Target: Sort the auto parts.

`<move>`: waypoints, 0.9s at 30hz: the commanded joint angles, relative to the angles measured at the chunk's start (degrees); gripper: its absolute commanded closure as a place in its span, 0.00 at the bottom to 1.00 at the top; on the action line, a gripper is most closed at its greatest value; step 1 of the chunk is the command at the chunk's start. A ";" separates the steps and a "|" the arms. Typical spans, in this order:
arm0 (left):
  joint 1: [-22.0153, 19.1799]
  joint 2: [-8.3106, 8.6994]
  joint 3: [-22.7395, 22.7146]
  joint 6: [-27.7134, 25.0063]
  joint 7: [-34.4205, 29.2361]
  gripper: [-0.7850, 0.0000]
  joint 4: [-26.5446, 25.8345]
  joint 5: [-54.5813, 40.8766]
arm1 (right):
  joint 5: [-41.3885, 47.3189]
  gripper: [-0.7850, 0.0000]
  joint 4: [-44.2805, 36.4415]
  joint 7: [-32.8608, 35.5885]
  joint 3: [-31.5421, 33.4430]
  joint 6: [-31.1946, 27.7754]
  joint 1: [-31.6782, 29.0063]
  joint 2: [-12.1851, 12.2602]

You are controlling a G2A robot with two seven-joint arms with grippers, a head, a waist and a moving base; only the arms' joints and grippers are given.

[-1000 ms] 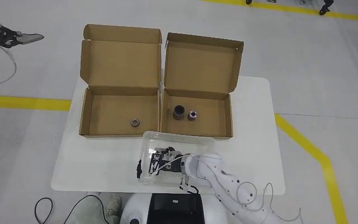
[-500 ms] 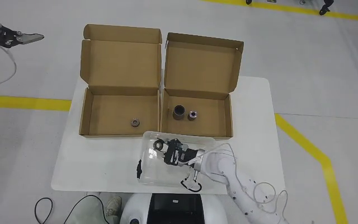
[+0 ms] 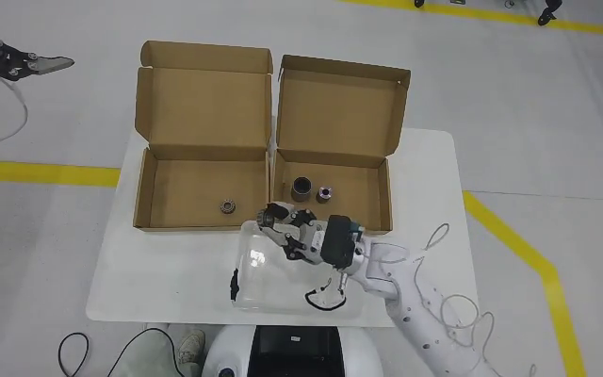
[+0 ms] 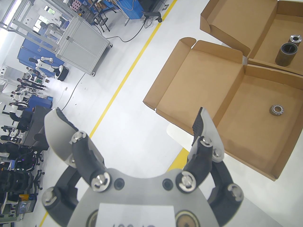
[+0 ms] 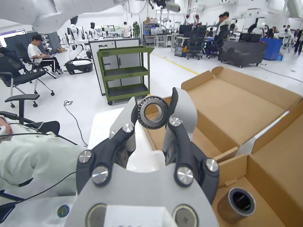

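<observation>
My right gripper (image 5: 152, 106) (image 3: 274, 216) is shut on a steel bearing ring (image 5: 153, 115), held in the air over the far edge of the clear plastic tray (image 3: 254, 278), close to the front walls of the two open cardboard boxes. The left box (image 3: 155, 203) (image 4: 239, 119) holds one small bearing (image 3: 227, 204) (image 4: 276, 110). The right box (image 3: 377, 212) holds a dark metal sleeve (image 3: 301, 188) (image 5: 236, 204) (image 4: 287, 54) and a small silver collar (image 3: 324, 193) (image 4: 295, 39). My left gripper (image 4: 127, 119) (image 3: 36, 64) hangs open and empty far off the table's left side.
The white table (image 3: 424, 207) has bare surface to the right of the boxes and in front of the left box. Both box lids stand open at the back. A green cart (image 5: 124, 72) and chairs stand on the floor beyond.
The right gripper has lifted out of the clear tray with the bearing ring and moved back toward the boxes. The left arm has not moved.
</observation>
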 commanded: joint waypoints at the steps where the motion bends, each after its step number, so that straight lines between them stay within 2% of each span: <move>1: 0.00 0.00 0.00 0.00 0.00 0.00 0.00 0.00 | 0.54 1.00 -0.89 -0.16 -0.02 0.31 0.86 -0.09; 14: 0.00 0.00 0.00 0.00 0.00 0.00 0.00 0.00 | 6.39 1.00 -3.67 -0.57 -0.79 2.47 7.96 -1.22; 27: 0.00 0.00 0.00 0.00 0.00 0.00 0.00 0.00 | 9.42 1.00 -10.98 3.53 3.55 4.56 12.09 -1.17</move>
